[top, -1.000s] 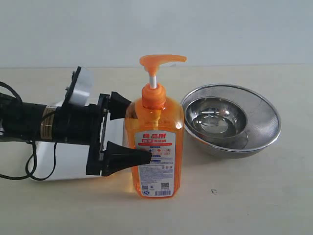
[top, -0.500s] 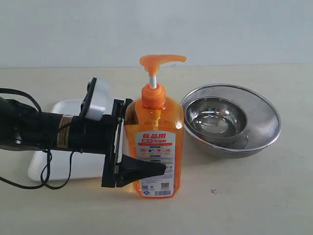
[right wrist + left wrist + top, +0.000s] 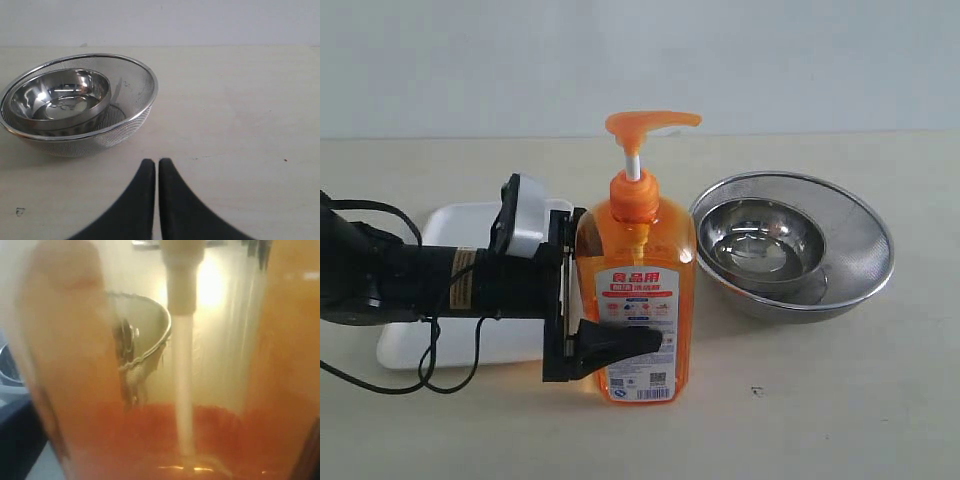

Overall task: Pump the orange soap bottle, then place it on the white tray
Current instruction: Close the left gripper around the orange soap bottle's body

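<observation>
With the left tool (image 3: pixel 632 290) spread wide apart, reaching in from 9 o'clock and straddling the lower body of the orange soap bottle (image 3: pixel 650 240), one finger across the label and the other hidden behind. Not clamped, as far as can be seen. Cannot say whether touching yet. With the right tool (image 3: pixel 155 164) closed together on nothing, hanging well apart from the bottle and out of the exterior view.

On the pale surface (image 3: pixel 820 410), largest first:

- **At 9 o'clock of the bottle, just beside it:** the white tray (image 3: pixel 445 222), carrying nothing, partly hidden under the arm.
- **At 3 o'clock, near but apart:** a round steel mesh bowl (image 3: pixel 865 265) with a smaller steel bowl (image 3: pixel 760 240) inside.
- **In the middle:** the bottle itself, upright on the surface, not on the tray.
- **On top of it:** the pump head (image 3: pixel 650 122), raised on its white stem (image 3: pixel 633 165), spout toward 3 o'clock, untouched by either tool.

Judged early in the task. Nothing pressing the pump, and no telling from here whether already pumped. Placement plainly not done. Probably left to do: closing on the bottle, pressing the head down, then lifting, carrying toward 9 o'clock and setting down on the tray.
</observation>
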Available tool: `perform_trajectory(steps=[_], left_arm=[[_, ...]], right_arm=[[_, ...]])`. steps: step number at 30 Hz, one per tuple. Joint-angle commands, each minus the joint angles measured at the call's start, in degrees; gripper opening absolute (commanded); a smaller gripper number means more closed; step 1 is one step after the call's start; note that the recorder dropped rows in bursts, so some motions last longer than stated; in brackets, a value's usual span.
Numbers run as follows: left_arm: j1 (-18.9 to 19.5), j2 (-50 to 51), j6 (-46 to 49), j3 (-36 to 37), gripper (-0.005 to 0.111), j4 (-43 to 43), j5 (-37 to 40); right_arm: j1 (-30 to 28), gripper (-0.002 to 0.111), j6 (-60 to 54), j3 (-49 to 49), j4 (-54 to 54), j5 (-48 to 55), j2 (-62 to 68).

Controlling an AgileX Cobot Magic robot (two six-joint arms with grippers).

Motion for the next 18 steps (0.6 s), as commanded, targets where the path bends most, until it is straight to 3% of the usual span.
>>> perform_trajectory(steps=[1,18], left_arm=[[-0.4,0.1,1.2,0.0,0.109,-2.5,-0.5],[-2.9,0.1,1.2,0.0,0.109,-2.0,-0.5]], right_arm=[[-0.1,0.0,-0.2,-0.1,-0.2,-0.7,-0.2],[-0.1,0.0,-0.2,-0.1,-0.2,-0.7,-0.2]])
